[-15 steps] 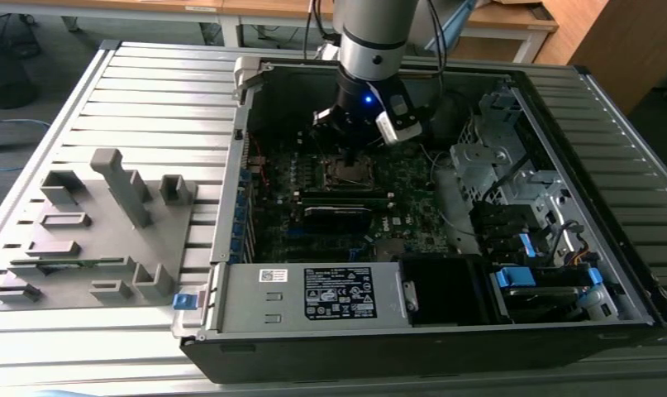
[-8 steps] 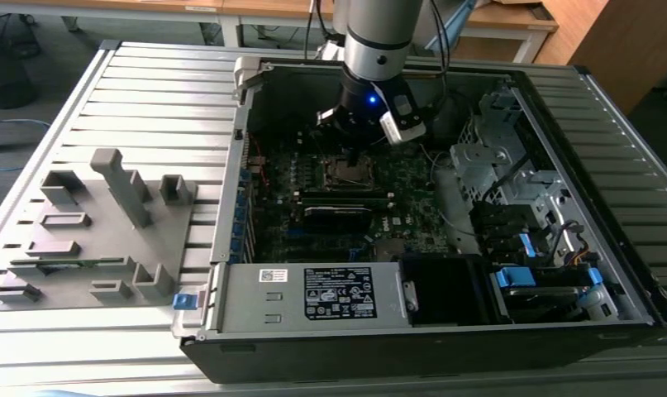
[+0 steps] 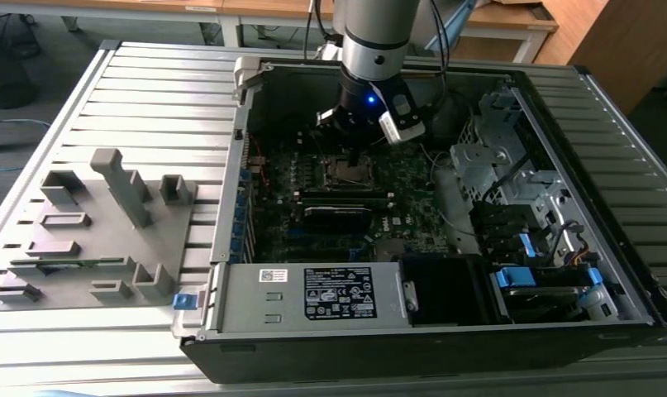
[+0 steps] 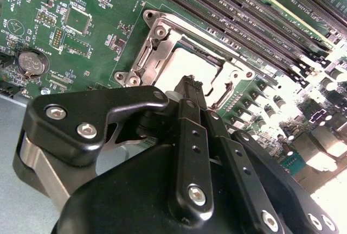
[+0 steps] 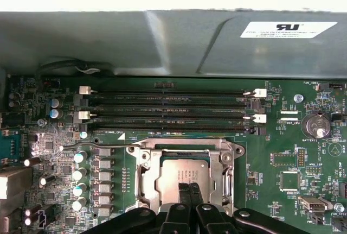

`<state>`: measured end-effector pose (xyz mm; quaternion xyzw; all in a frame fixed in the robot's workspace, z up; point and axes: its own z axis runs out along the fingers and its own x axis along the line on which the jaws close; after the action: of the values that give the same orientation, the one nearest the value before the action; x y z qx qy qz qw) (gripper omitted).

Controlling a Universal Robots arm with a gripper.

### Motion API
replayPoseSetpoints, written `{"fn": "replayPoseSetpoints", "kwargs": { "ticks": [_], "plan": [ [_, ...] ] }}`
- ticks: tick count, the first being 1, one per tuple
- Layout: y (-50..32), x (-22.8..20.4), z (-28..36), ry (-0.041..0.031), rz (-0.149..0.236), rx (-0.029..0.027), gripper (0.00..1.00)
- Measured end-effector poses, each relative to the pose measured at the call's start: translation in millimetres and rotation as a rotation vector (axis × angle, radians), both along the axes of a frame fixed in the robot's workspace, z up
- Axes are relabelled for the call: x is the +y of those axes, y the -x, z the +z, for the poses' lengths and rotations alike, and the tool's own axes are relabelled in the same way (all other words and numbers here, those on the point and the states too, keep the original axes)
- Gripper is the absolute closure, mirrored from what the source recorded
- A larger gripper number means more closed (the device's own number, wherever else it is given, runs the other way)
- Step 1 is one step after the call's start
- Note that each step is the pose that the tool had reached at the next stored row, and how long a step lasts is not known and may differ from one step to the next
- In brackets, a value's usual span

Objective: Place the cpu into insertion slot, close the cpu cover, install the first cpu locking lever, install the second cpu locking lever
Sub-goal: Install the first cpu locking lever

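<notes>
Black gripper [image 5: 189, 189], its two fingers pressed together, sits over one silver-grey square cpu [image 5: 174, 173] framed by one silvery metal cpu cover [image 5: 162, 148], near four long black memory slots [image 5: 168, 105].

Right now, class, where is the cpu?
In the first wrist view the cpu lies in the insertion slot, next to the long memory slots, with the gripper directly over its edge.

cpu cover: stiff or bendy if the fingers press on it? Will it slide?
Probably springy, not rigid: the cpu cover looks like thin sheet metal with a large window, so pressing one bar may flex it. Unlikely to slide: it seems to lie flat around the cpu. Smooth bare metal probably gives the fingers little grip.
</notes>
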<state>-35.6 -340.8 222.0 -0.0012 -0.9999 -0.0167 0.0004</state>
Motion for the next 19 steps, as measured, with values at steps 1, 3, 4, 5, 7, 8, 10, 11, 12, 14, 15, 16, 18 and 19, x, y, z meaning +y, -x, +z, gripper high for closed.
{"fn": "replayPoseSetpoints", "kwargs": {
  "ticks": [1,3,4,5,7,8,10,11,12,14,15,16,18,19],
  "plan": [
    [0.0,0.0,0.0,0.0,0.0,0.0,0.89],
    [0.0,0.0,0.0,-0.0001,0.0,-0.0001,0.89],
    [0.0,0.0,0.0,0.0,0.0,0.0,0.89],
    [0.0,0.0,0.0,0.0,0.0,-0.0001,0.89],
    [0.0,0.0,0.6,0.0003,0.0,0.0001,0.89],
    [0.0,0.0,1.2,0.0003,0.0,0.0001,0.89],
    [0.0,0.0,2.9,0.0001,0.0,0.0,0.89],
    [0.0,0.0,3.9,0.0,0.0,-0.0001,0.89],
    [0.0,0.0,5.0,0.0001,0.0,0.0,0.89],
    [0.0,0.0,7.5,0.0,0.0,0.0,0.89],
    [0.0,0.0,8.7,0.0,0.0,-0.0001,0.89],
    [0.0,0.0,10.0,-0.0001,0.0,-0.0001,0.89],
    [0.0,0.0,11.9,0.0001,0.0,0.0,0.89],
    [0.0,0.0,12.2,0.0,0.0,-0.0001,0.89]
  ]
}}
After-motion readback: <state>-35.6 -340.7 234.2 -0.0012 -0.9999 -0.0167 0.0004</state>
